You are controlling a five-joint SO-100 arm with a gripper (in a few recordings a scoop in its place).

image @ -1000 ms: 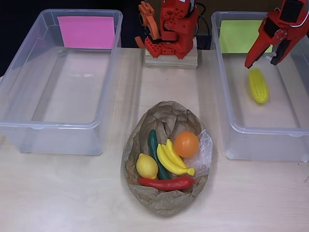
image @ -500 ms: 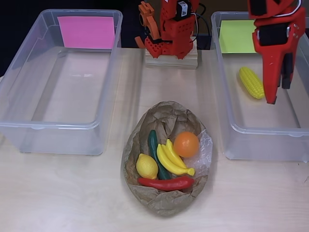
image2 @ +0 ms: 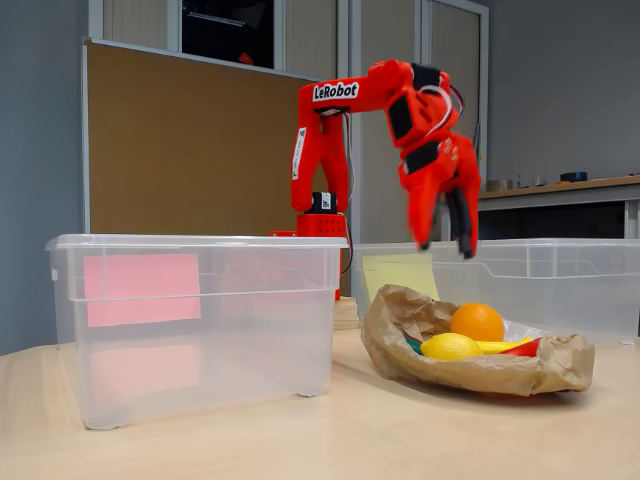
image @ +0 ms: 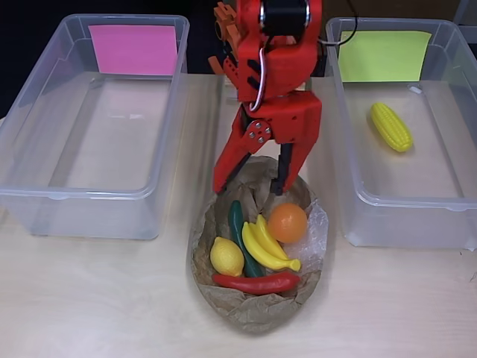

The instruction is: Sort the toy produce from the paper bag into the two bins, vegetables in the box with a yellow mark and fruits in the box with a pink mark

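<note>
Light wood tabletop; paper bag between the bins holds the produce. End effector hovers spread open and empty above the bag's back edge. Best to descend straight and pinch one piece mid-body, perhaps the orange.

A pale wooden table is seen carrying two clear bins, one at the left and one at the right, a paper bag between them, and a wooden block behind.
</note>
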